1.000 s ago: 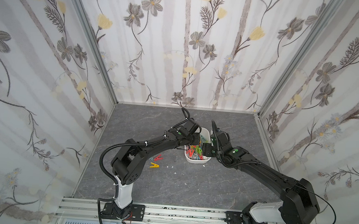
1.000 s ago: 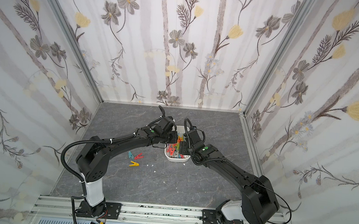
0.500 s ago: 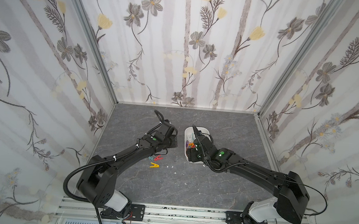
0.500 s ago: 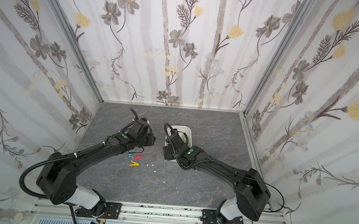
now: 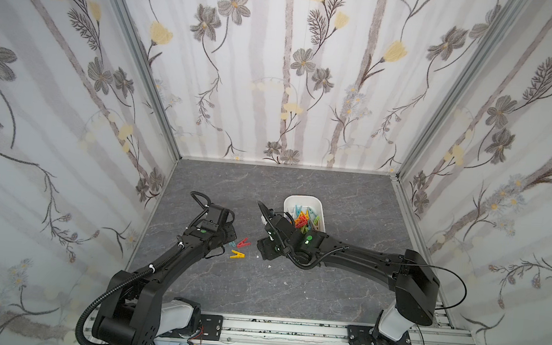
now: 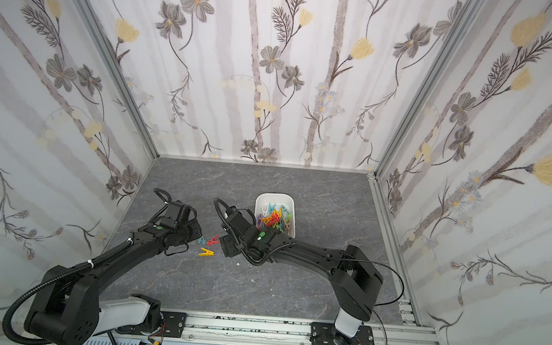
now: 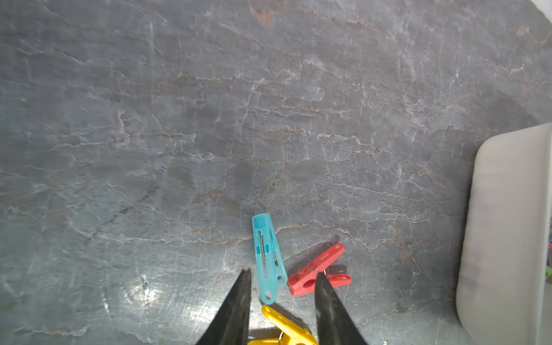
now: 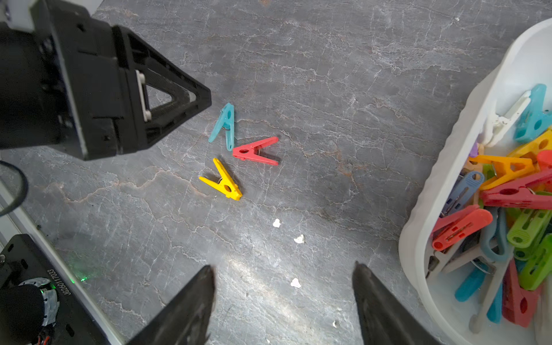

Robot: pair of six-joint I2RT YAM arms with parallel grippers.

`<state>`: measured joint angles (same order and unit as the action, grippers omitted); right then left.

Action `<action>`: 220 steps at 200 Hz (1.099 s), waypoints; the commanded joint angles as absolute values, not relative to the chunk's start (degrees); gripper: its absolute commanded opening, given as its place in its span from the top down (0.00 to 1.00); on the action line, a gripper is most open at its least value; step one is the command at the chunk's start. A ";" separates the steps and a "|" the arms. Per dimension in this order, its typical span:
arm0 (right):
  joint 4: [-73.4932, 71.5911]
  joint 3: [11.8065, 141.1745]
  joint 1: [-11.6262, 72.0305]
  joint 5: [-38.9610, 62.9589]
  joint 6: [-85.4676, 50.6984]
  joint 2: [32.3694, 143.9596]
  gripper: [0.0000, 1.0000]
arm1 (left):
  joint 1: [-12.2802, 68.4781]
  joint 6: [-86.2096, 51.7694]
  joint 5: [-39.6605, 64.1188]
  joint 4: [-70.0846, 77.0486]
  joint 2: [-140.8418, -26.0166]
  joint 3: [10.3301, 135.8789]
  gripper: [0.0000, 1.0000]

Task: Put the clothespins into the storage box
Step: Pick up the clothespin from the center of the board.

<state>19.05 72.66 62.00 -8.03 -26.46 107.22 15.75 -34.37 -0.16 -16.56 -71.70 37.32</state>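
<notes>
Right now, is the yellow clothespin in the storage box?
Out: the yellow clothespin lies on the table by the red clothespin and teal clothespin, apart from the storage box.

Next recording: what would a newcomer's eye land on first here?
The white storage box heaped with bright clothespins stands out on the grey table, beside the right arm. A teal peg, a red peg and a yellow peg lie loose between the left hand and the right hand, both open. Floral wallpaper surrounds it all.
</notes>
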 commanded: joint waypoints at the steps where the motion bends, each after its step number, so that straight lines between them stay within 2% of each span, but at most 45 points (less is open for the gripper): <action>1: 17.67 73.13 62.20 -7.65 -25.99 107.91 0.26 | 15.49 -35.41 0.61 -14.04 -73.70 36.45 0.66; 98: 17.35 73.34 62.14 -7.03 -26.46 108.89 0.27 | 15.55 -34.68 0.35 -8.80 -80.33 35.87 0.72; 155: 17.62 73.12 62.14 -7.24 -26.49 108.94 0.27 | 15.46 -33.68 -0.79 -7.68 -82.58 36.02 0.83; 181: 17.66 73.06 61.94 -7.20 -26.85 108.38 0.28 | 15.40 -33.95 -0.42 -9.48 -81.11 37.11 0.89; 220: 17.62 71.56 60.44 -7.00 -28.51 106.08 0.28 | 16.99 -35.04 -0.63 -14.83 -75.42 41.40 0.90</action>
